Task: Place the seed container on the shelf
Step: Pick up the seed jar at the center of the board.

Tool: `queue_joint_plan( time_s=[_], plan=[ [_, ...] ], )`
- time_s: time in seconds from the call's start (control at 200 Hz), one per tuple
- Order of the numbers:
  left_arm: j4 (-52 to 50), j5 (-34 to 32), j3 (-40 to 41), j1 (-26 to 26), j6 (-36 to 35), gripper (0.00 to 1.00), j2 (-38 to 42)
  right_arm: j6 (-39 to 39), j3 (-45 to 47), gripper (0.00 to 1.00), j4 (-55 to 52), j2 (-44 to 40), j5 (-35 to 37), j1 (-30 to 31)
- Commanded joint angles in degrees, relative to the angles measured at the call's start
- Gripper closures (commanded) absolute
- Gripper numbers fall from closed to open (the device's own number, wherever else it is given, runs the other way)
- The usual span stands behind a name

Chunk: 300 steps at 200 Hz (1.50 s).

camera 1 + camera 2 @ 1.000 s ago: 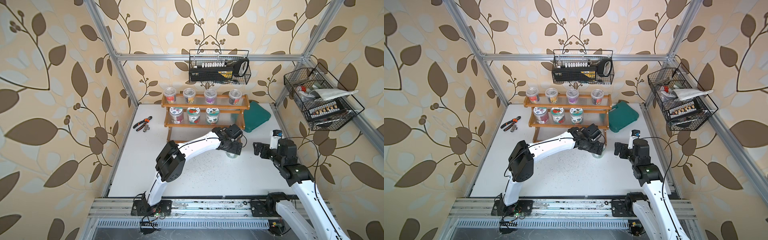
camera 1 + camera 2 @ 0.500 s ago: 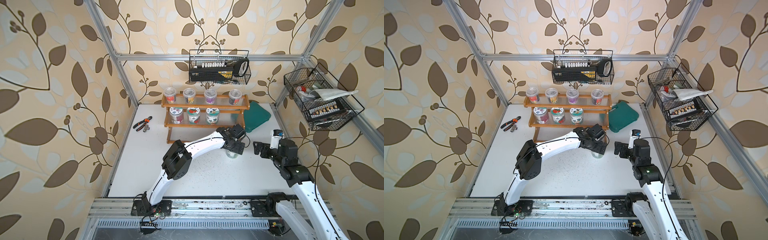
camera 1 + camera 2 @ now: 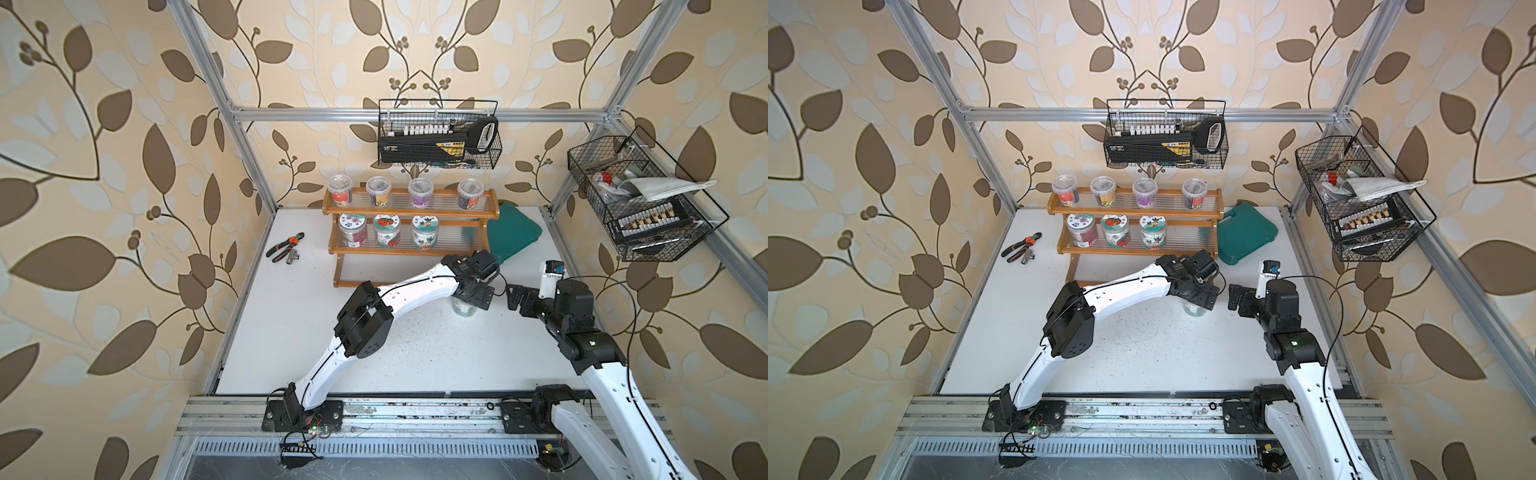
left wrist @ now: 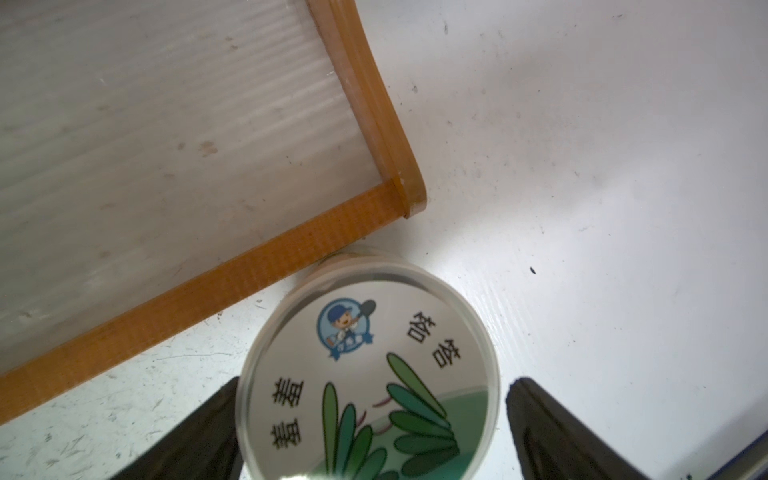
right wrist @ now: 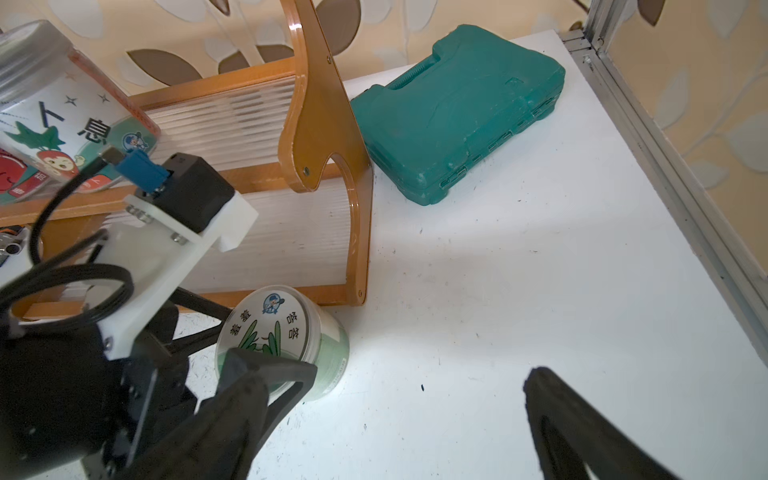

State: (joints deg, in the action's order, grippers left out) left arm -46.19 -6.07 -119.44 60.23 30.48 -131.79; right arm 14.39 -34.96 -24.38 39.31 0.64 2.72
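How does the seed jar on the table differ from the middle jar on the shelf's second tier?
The table jar stands on the table beside the shelf; the middle jar, on a tier. The table jar's lid shows green leaves; the middle jar's, something red. The open left gripper straddles the table jar, not the middle jar. Both stand upright.

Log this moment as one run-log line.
left gripper: open astride clear white-lidded seed jar | jar: on table by orange-brown wooden stepped shelf | right gripper: open, empty, apart
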Motion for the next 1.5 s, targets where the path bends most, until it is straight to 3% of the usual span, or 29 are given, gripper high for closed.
queue_joint_plan(
  time_s=[0.0,0.45,0.68,0.78,1.09,1.385,1.495],
  plan=[
    [-1.78,-1.88,-2.85,0.85,-1.20,0.02,-0.91,0.33,0.93,0.01,0.79,-0.89,-0.01,-0.27],
    [-2.77,-3.51,-4.25,1.21,-1.31,0.02,-2.17,0.48,1.39,0.01,0.78,-1.52,0.10,-0.27],
    [-1.17,-3.99,-1.23,1.21,-0.77,0.23,1.69,0.65,1.25,0.01,0.82,-1.91,-0.22,-0.38],
    [1.41,-4.00,4.02,1.30,0.06,0.27,6.35,0.88,1.12,0.01,1.56,-2.13,-2.00,-0.39],
    [-0.15,-5.95,14.22,1.30,3.87,0.31,20.74,1.19,0.68,0.01,6.00,-2.99,-14.18,-0.34],
    [-6.50,-11.35,23.17,1.21,11.35,0.30,33.67,5.43,4.24,0.01,21.29,-1.27,-37.46,-0.19],
    [-8.05,-11.88,25.00,0.86,12.28,0.29,37.06,7.83,6.50,0.01,28.40,-0.55,-41.96,1.62]
  ],
)
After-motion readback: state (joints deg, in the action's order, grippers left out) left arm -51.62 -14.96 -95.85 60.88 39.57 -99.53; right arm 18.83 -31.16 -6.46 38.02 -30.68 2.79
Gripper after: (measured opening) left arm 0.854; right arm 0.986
